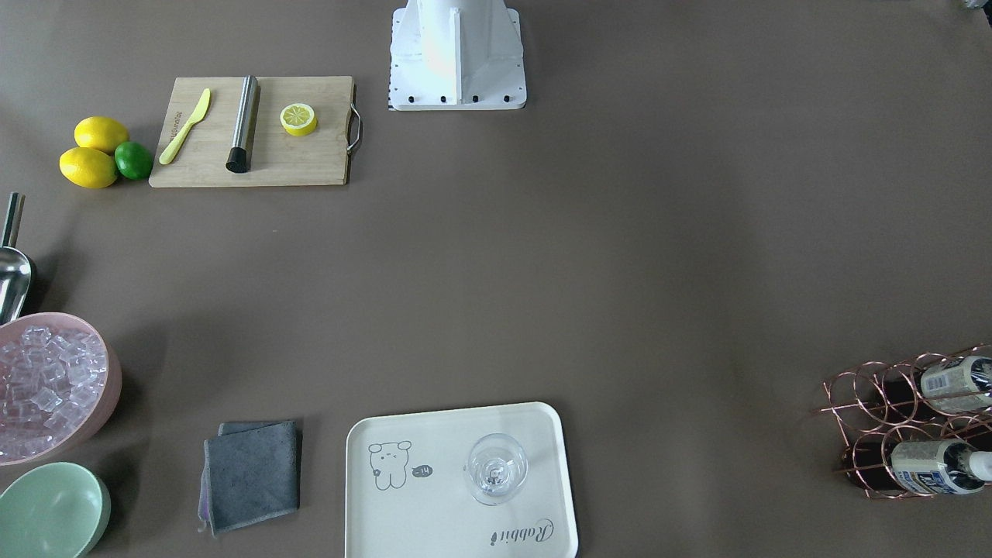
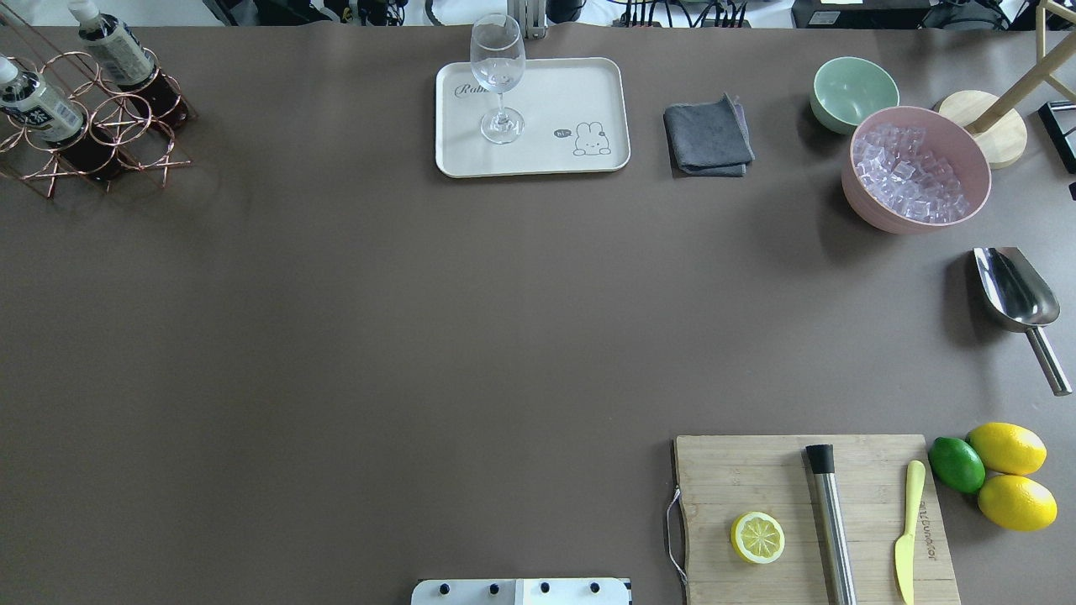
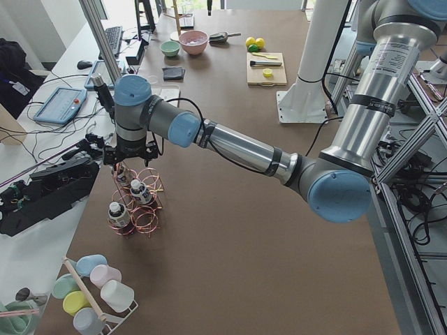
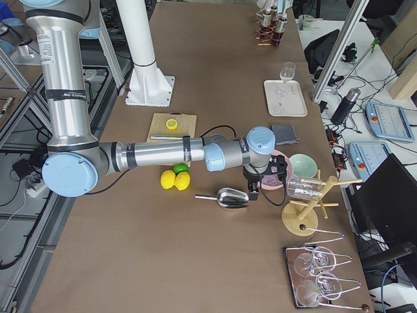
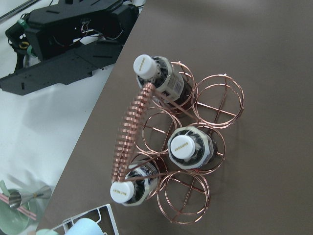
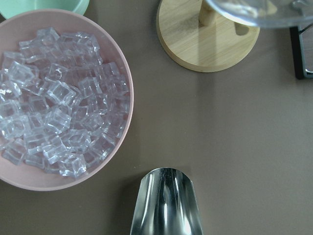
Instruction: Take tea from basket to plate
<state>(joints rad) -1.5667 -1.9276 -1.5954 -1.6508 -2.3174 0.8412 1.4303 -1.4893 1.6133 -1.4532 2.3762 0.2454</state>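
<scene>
The left arm [image 3: 237, 150] hangs over the basket [image 5: 217, 112] at the counter's [image 2: 336, 336] far left corner. Its jaws are spread, as are the right arm's [image 4: 163, 155] jaws by the ice bowl [image 6: 49, 185]. I judge a straight descent best, onto the tea [image 5: 188, 147] standing clear of the coiled handle [image 5: 131, 134], pinching under the white cap and lifting vertically until it leaves its ring, lest the basket drag. There are three tea bottles in six rings, one plate [image 2: 538, 160] well apart bearing one wine glass [image 2: 498, 76], two whole lemons [image 2: 1007, 448] and one lime [image 2: 957, 464].
</scene>
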